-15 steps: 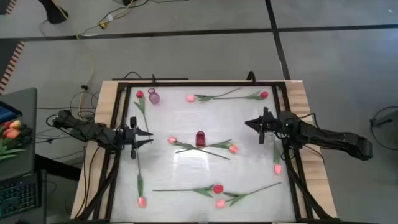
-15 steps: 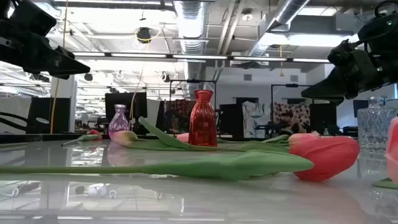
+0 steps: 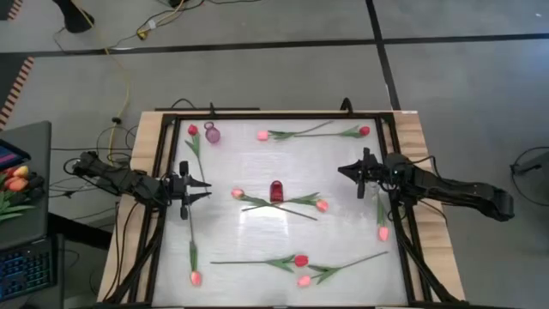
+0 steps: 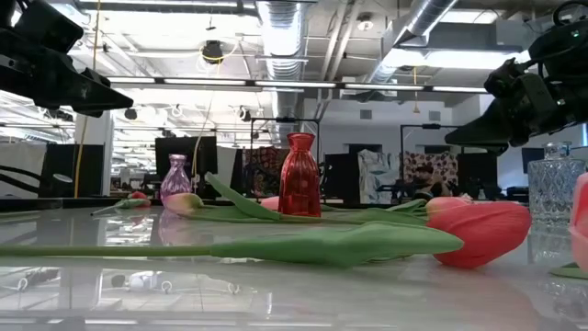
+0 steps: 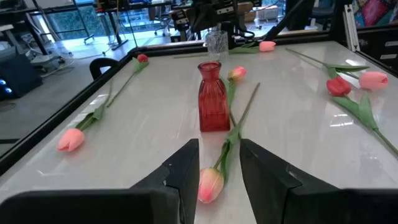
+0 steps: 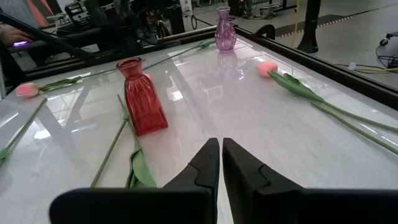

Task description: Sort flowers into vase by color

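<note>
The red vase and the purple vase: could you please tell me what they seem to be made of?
Red vase: probably glass, glossy and ribbed; light glints on it and shows through.
Purple vase: probably tinted glass, translucent and shiny.

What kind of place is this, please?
Probably a robotics lab in an open workshop hall: two robot arms flank a framed white table, bare ceiling ducts run overhead, and cables lie on the floor.

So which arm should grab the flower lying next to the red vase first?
Probably the left. Its gripper is open and points at the pink tulip lying just ahead, near the red vase. The right gripper is shut and has no flower as close.
</note>
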`<action>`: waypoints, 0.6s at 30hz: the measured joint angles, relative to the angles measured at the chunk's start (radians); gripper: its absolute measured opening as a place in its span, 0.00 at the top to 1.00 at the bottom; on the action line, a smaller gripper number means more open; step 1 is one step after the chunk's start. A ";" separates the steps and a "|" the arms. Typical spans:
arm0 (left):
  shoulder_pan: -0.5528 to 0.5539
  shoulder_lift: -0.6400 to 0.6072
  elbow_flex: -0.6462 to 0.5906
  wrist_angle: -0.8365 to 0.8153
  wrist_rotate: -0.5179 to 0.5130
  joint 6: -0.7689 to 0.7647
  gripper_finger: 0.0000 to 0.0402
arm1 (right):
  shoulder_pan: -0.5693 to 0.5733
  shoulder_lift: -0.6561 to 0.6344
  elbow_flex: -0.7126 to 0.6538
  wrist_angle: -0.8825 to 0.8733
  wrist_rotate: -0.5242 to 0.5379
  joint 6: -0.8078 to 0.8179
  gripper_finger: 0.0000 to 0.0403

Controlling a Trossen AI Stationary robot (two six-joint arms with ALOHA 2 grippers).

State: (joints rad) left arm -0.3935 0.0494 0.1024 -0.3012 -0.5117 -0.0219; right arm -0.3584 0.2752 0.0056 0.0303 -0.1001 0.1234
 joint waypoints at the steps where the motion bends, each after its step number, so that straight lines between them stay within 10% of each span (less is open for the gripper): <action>1: 0.000 0.000 0.000 0.000 0.000 0.000 0.74 | 0.000 0.000 0.000 0.000 0.000 0.000 0.88; 18: 0.017 0.000 0.000 0.000 0.009 0.000 0.74 | 0.000 0.000 0.000 0.000 0.000 0.000 0.88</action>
State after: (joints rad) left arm -0.3767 0.0498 0.1024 -0.3012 -0.5024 -0.0219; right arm -0.3586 0.2752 0.0055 0.0305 -0.1001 0.1234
